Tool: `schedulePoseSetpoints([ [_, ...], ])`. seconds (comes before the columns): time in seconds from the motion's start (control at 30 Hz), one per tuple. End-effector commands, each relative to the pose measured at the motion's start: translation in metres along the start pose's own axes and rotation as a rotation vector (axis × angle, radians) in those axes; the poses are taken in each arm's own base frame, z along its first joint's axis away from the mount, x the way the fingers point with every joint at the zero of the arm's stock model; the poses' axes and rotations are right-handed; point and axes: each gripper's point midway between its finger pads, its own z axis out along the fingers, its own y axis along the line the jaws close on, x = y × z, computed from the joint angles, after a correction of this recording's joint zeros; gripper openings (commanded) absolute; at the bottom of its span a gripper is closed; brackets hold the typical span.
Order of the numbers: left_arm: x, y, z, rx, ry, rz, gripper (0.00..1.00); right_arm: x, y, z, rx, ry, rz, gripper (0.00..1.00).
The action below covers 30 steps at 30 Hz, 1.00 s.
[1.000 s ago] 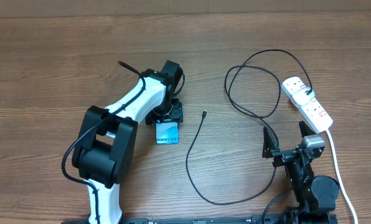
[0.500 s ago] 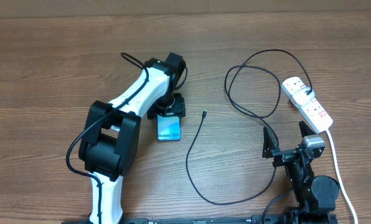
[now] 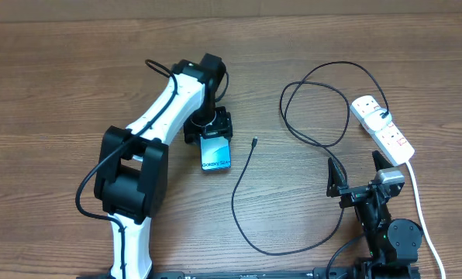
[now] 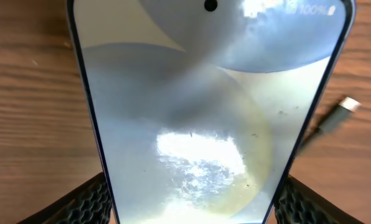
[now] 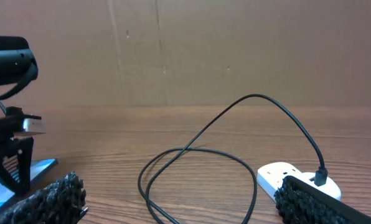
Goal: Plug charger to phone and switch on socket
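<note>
The phone (image 3: 216, 157) is mid-table, its far end hidden under the left gripper (image 3: 208, 130), whose fingers (image 4: 91, 202) pinch its long edges. It is held up off the table. The charger (image 3: 253, 143) tip lies just right of it, apart. The socket (image 3: 382, 128) is far right. The left arm stretches far out, while the right gripper (image 3: 358, 172) is spread, near right.

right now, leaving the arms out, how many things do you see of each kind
phone: 1
black charger cable: 1
white power strip: 1
total: 3
</note>
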Motion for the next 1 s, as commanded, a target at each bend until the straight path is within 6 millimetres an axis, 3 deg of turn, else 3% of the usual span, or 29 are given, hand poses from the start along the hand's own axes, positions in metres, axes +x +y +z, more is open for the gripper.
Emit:
schedulePoseSetpoints([
  [0.0, 0.008, -0.025, -0.015, 0.189, 0.078, 0.017, 0.73, 0.002, 0.001, 0.000, -0.001, -0.003, 0.003, 1.00],
  [0.2, 0.025, -0.047, -0.034, 0.433, 0.204, 0.037, 0.72, 0.002, 0.001, 0.000, -0.001, -0.003, 0.003, 1.00],
  [0.5, 0.031, -0.076, -0.090, 0.868, 0.338, 0.003, 0.71, 0.002, 0.001, 0.000, -0.001, -0.003, 0.003, 1.00],
  [0.97, 0.022, -0.082, -0.139, 1.163, 0.394, -0.045, 0.71, 0.002, 0.001, 0.000, -0.001, -0.003, 0.003, 1.00],
])
